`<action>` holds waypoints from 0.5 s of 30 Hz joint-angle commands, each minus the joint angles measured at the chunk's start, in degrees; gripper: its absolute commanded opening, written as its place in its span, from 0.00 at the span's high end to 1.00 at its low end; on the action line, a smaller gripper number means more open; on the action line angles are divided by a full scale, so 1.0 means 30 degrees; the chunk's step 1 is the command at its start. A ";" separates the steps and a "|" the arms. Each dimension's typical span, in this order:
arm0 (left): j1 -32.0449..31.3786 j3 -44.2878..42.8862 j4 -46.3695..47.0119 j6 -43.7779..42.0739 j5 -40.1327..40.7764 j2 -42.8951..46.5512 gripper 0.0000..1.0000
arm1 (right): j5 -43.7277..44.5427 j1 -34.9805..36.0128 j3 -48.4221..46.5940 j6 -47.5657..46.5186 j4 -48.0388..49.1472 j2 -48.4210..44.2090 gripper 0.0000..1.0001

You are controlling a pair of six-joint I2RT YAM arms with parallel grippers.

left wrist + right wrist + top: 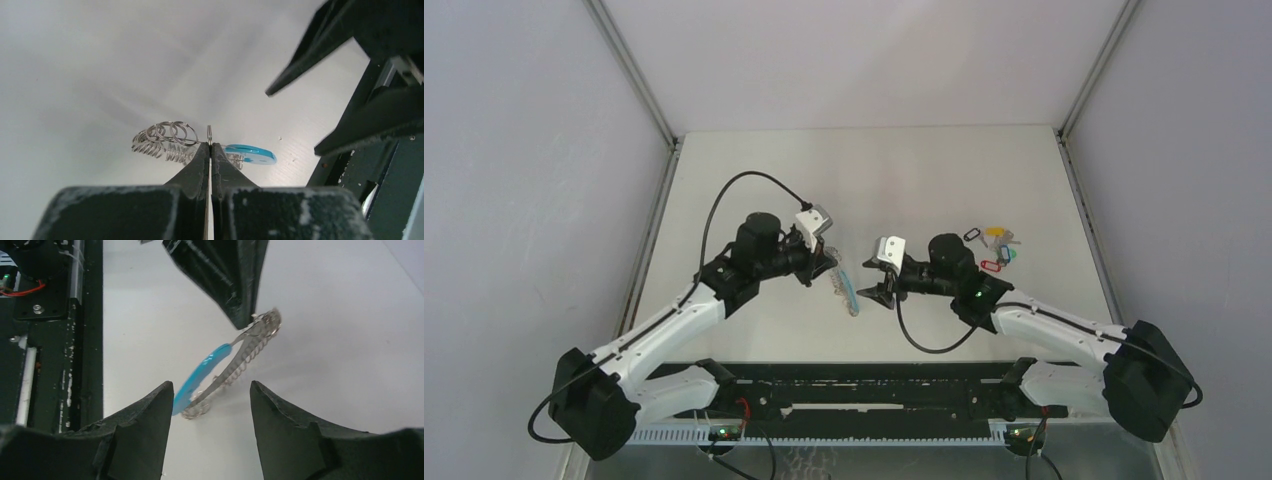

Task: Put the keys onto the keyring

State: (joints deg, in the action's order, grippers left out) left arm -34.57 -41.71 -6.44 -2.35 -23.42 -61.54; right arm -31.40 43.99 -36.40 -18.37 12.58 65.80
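Note:
The keyring [848, 287] is a silvery coiled chain with a light blue band and lies between the two grippers. My left gripper [827, 263] is shut on a small ring at the chain's end [209, 134], its tips [210, 145] pinching it well above the table. My right gripper [870, 291] is open and empty, its fingers just to the right of the chain without touching it. The blue band [201, 376] runs along the chain [243, 351]. The keys [992, 250], tiny black, yellow, red and teal pieces, lie in a cluster at the right.
The left gripper's dark fingers [227, 280] show at the top of the right wrist view. The right gripper's fingers [320, 55] fill the right of the left wrist view. A black rail [854, 400] runs along the near edge. Grey walls enclose the table.

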 commanded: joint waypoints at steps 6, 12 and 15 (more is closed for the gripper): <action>-0.0179 -0.3771 -0.5771 0.2270 0.2236 0.0320 1.00 | 0.4579 0.2246 0.1307 0.2949 0.5423 0.1087 0.41; -0.0156 -0.4289 -0.6632 0.2920 0.2245 0.0119 1.00 | 0.4946 0.3078 0.1324 0.3174 0.8128 0.2985 0.42; -0.0153 -0.4677 -0.7198 0.3058 0.2011 -0.0278 1.00 | 0.5515 0.3370 0.1100 0.2833 0.8401 0.4013 0.43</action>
State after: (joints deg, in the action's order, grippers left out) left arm -34.76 -50.74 -26.26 4.62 -16.69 -61.49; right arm -18.02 52.47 -32.60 -10.59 30.70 75.11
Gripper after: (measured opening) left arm 0.008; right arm 0.579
